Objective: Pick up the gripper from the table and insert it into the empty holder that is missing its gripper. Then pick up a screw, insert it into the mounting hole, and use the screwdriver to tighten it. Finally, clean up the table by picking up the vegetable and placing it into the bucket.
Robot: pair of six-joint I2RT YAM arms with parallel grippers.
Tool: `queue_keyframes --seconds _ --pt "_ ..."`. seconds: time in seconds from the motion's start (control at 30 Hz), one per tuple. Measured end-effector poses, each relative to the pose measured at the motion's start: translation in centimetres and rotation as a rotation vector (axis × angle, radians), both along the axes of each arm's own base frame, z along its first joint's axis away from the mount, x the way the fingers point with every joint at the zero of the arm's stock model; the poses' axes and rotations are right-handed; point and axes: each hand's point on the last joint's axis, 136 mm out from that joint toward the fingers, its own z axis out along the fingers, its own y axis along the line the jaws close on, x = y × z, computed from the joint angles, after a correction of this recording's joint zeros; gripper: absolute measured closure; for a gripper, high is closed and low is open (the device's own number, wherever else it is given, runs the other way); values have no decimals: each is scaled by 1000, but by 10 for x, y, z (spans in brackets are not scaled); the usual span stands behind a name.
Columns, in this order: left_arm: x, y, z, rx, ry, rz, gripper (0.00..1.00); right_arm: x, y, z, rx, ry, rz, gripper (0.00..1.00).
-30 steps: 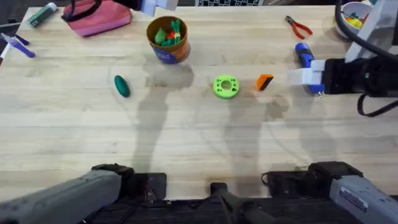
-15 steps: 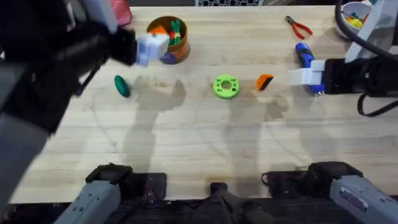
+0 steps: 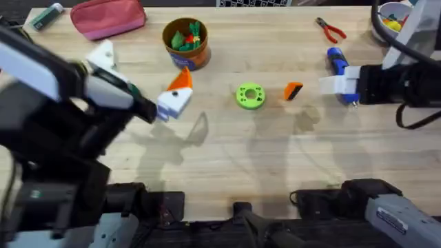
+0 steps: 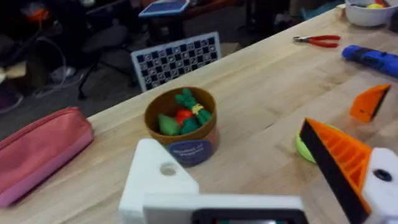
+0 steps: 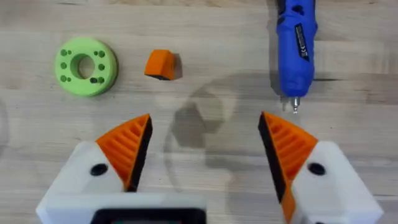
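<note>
Gripper tip lies loose on table, between green disc and screwdriver. Right gripper hovers wide open, empty. Left gripper open, its holder bare, raised near bucket.

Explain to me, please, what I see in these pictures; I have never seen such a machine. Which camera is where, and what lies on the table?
These are two robot arms at a wooden table. One picture looks down from above; the other two come from a camera on each wrist. The left gripper is open and holds nothing. One of its fingers has an orange pad; the other is a bare white holder with a hole. The right gripper is open too, near the blue screwdriver. On the table lie a small orange tip, a green ring, red pliers, a pink pouch and a bucket of toy vegetables.
</note>
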Motion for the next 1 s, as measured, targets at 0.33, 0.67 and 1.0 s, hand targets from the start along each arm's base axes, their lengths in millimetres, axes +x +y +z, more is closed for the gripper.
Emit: queue_keyframes --seconds 0.33,0.67,1.0 --pt "-31 -20 -43 -16 -130 -129 14 0 0 0 0 0 0 8" --pt "-42 -27 -45 -55 -181 -173 15 0 0 0 0 0 0 8" --pt "-61 -49 -42 -67 -190 -343 15 0 0 0 0 0 0 8"
